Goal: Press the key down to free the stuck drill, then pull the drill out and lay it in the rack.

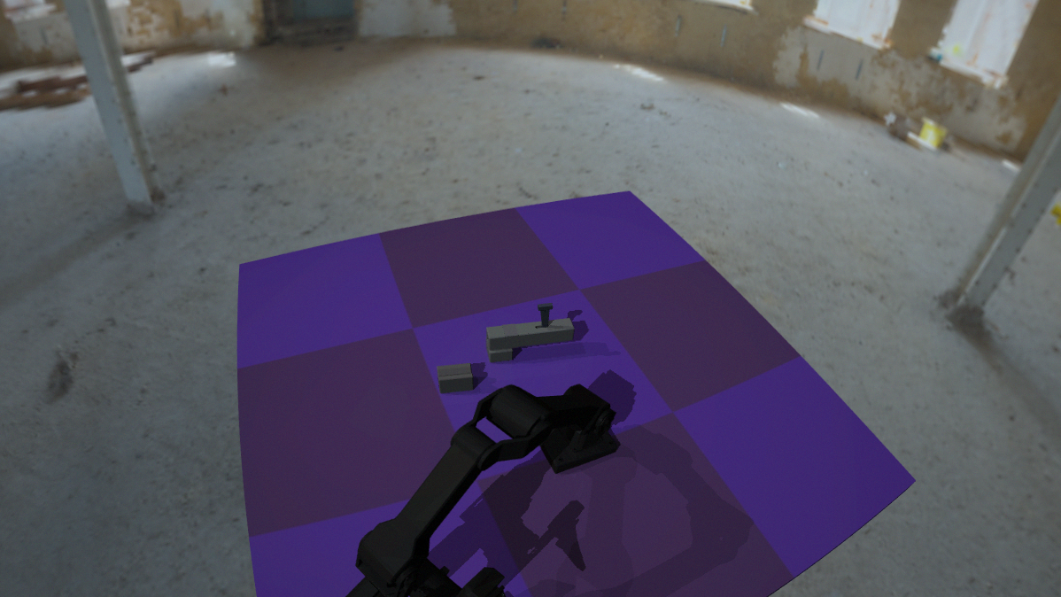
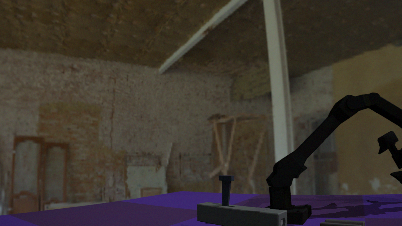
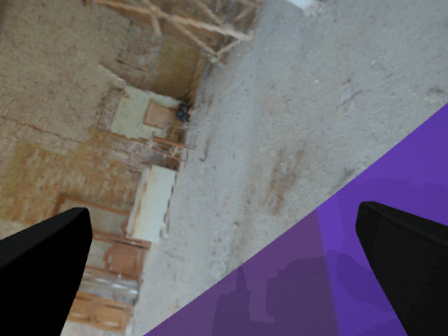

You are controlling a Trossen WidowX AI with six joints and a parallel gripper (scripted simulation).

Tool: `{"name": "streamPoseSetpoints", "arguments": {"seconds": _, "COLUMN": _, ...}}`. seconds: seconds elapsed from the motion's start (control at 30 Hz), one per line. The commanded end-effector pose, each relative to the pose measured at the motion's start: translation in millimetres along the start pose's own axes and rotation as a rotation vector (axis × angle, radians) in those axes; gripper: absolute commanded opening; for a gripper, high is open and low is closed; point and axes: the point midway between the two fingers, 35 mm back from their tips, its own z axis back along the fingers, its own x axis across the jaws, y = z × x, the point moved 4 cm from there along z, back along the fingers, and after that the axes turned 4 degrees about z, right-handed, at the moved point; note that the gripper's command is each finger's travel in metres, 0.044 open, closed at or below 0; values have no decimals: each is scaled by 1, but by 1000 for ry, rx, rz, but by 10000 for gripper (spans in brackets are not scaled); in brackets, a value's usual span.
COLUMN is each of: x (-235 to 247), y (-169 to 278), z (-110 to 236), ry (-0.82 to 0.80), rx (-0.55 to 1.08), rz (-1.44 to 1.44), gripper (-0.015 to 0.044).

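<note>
A long grey block (image 1: pixel 528 335) (image 2: pixel 239 215) lies level with a small grey support under one end. A dark key (image 1: pixel 545 314) (image 2: pixel 225 192) with a wide head stands upright in its top slot, its shaft mostly above the block. A pale round thing (image 2: pixel 282 222) shows in the block's end hole; I cannot tell whether it is the drill, which is otherwise hidden. A small grooved grey block, the rack (image 1: pixel 454 377) (image 2: pixel 342 223), stands apart with nothing visible on it. My gripper (image 2: pixel 385 163) (image 3: pixel 227 219) is open and empty, raised well away from the block, key and rack.
The arm's base (image 1: pixel 582 445) (image 2: pixel 299 214) stands near the block and rack. The arm (image 1: pixel 445 490) (image 2: pixel 317 140) reaches away from them. The purple checkered table top (image 1: pixel 319 289) (image 3: pixel 400 165) ends at an edge beyond the gripper in the wrist view.
</note>
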Motion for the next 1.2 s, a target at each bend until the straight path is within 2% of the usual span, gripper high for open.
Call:
{"name": "streamPoseSetpoints", "arguments": {"seconds": 0.0, "x": 0, "y": 0, "z": 0, "ry": 0, "rx": 0, "rz": 0, "gripper": 374}}
{"name": "streamPoseSetpoints", "arguments": {"seconds": 0.23, "x": 0, "y": 0, "z": 0, "ry": 0, "rx": 0, "rz": 0, "gripper": 190}}
{"name": "streamPoseSetpoints", "arguments": {"seconds": 0.33, "x": -4, "y": 7, "z": 6, "ry": 52, "rx": 36, "rz": 40, "gripper": 111}}
{"name": "streamPoseSetpoints", "arguments": {"seconds": 0.47, "x": -3, "y": 11, "z": 82, "ry": 220, "rx": -31, "rz": -36, "gripper": 6}}
{"name": "streamPoseSetpoints", "arguments": {"seconds": 0.8, "x": 20, "y": 62, "z": 237, "ry": 552, "rx": -247, "rz": -267, "gripper": 0}}
{"name": "streamPoseSetpoints", "arguments": {"seconds": 1.0, "x": 49, "y": 119, "z": 316, "ry": 748, "rx": -399, "rz": -463, "gripper": 0}}
{"name": "streamPoseSetpoints", "arguments": {"seconds": 1.17, "x": 81, "y": 180, "z": 366, "ry": 902, "rx": -535, "rz": -663, "gripper": 0}}
